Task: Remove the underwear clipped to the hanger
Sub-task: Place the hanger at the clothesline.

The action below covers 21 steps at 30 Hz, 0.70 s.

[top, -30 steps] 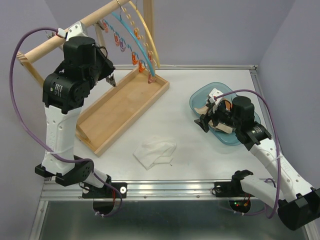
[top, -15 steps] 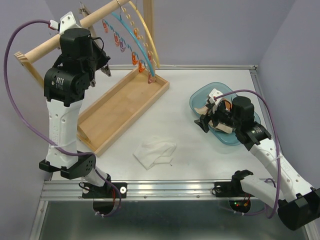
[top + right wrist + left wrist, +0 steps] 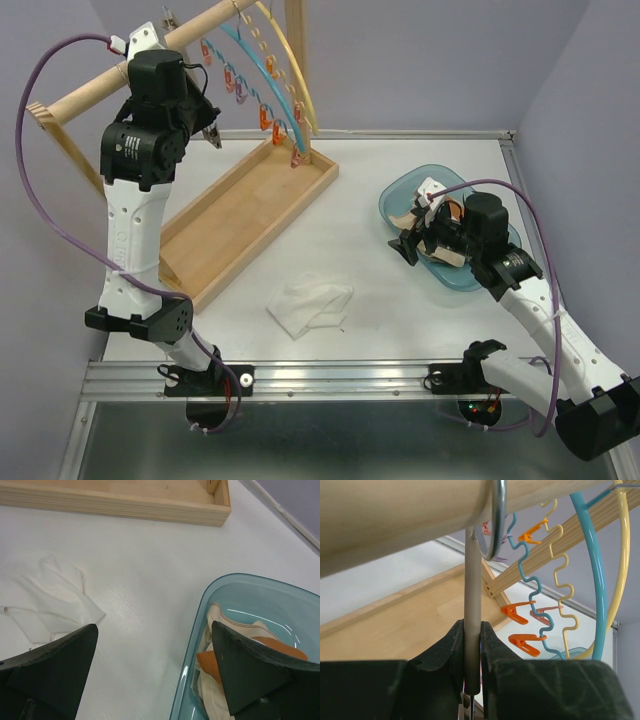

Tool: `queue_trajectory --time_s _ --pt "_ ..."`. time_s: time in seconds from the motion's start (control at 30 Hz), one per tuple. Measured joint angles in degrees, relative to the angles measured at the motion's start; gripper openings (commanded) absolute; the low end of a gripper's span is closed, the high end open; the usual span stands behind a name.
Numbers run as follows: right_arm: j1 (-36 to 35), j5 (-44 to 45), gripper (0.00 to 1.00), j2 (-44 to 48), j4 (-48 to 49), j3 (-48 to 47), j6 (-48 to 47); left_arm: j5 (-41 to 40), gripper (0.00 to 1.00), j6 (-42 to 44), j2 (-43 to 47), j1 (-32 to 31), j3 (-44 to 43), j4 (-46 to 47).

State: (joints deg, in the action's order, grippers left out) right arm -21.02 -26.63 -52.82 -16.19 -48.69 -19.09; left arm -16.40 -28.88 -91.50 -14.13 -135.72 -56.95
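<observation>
Left gripper on grey stem — wooden rail overhead, clips beyond

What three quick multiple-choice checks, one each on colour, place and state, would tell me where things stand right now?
1. The bowl is:
A. see-through blue-green
B. solid red
C. black

2. The white cloth lies:
A. in the bowl
B. on the table, in front of the tray
C. inside the tray

3. The left gripper is:
A. wide open in free air
B. shut on a thin grey rod
C. shut on the white cloth

Answers:
1 A: the right wrist view shows a clear blue-green rim and wall.
2 B: the top view shows it crumpled on bare table, apart from the tray.
3 B: the left wrist view shows both fingers pressed against the upright rod.
</observation>
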Motion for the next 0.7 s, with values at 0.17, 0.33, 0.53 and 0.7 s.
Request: queue_trajectory --time_s 0.17,0.33,0.53,0.7 --pt "0.0 -0.2 1.0 0.2 0.0 0.0 0.0 1.7 0.01 -0.1 2.2 0.0 5.0 4.1" --pt "0.0 -0.2 1.0 0.6 0.0 0.0 0.0 2.8 0.37 -0.2 3.8 0.0 6.0 4.1" --pt "0.0 -0.3 1.0 0.6 0.0 0.0 0.0 3.9 0.59 -0.7 5.1 0.0 6.0 3.5" --pt "0.0 -0.4 1.0 0.6 0.0 0.0 -0.2 5.0 0.71 -1.2 6.7 0.0 6.0 3.6"
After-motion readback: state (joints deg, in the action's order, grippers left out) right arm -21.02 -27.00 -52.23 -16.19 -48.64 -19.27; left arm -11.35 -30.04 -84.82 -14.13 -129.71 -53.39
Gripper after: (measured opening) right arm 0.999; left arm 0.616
